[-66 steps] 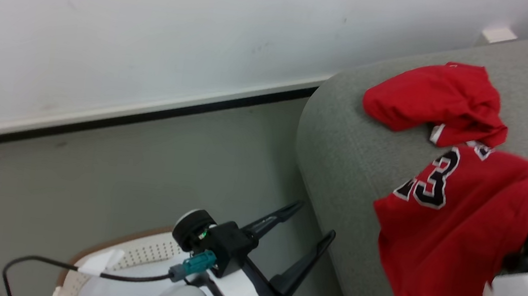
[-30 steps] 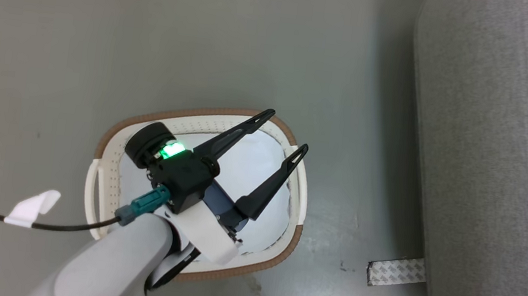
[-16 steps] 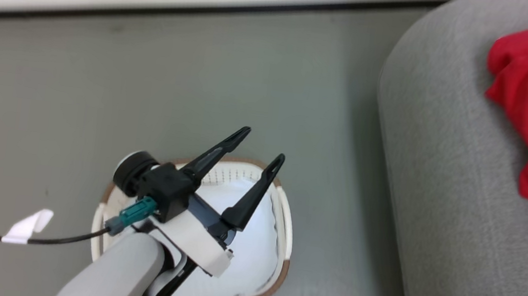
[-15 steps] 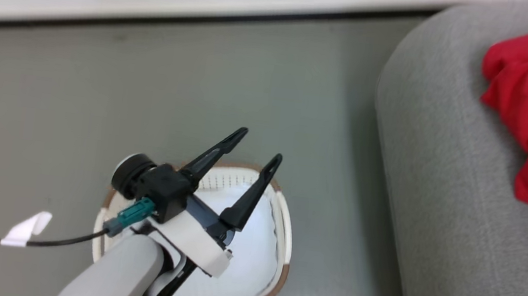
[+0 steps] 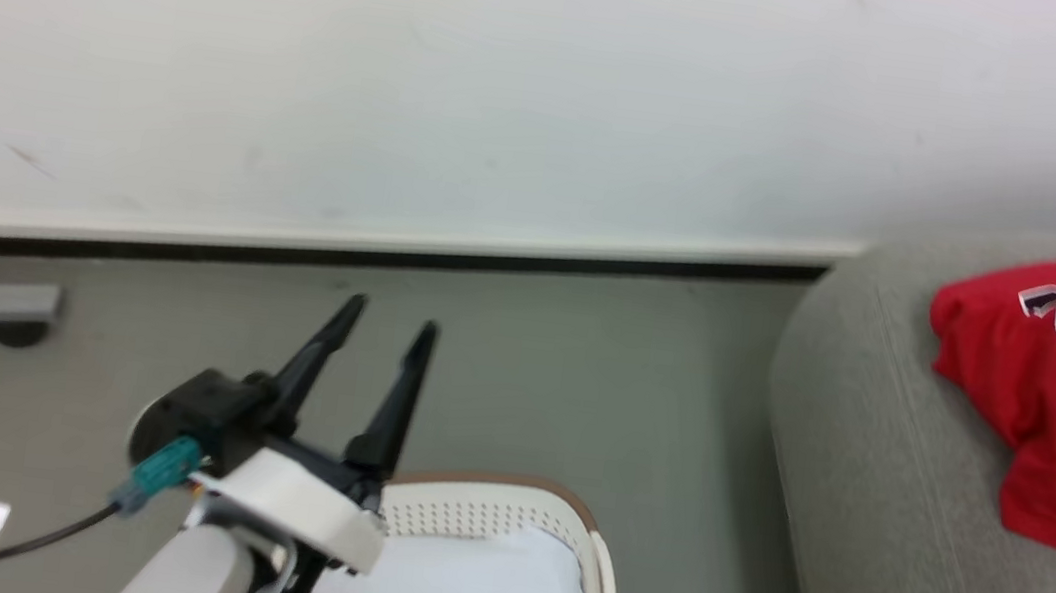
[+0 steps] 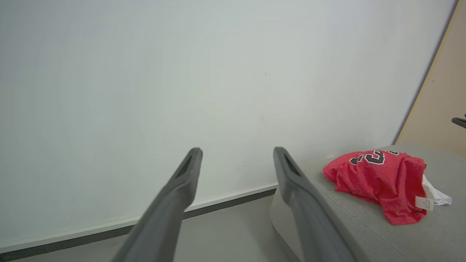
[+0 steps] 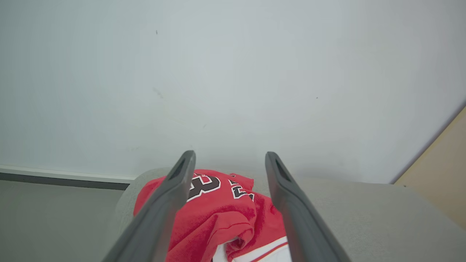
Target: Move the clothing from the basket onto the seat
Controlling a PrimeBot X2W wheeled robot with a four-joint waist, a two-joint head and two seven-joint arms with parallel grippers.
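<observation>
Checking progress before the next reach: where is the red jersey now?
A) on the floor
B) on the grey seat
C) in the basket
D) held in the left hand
B: the jersey lies crumpled on the seat, apart from the basket.

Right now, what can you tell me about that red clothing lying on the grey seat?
The bright red soft-fabric clothing lies crumpled in a loose heap on the light grey upholstered seat, near its rounded end. Black numerals outlined in white face up, and white trim and a small white tag show at one edge.
</observation>
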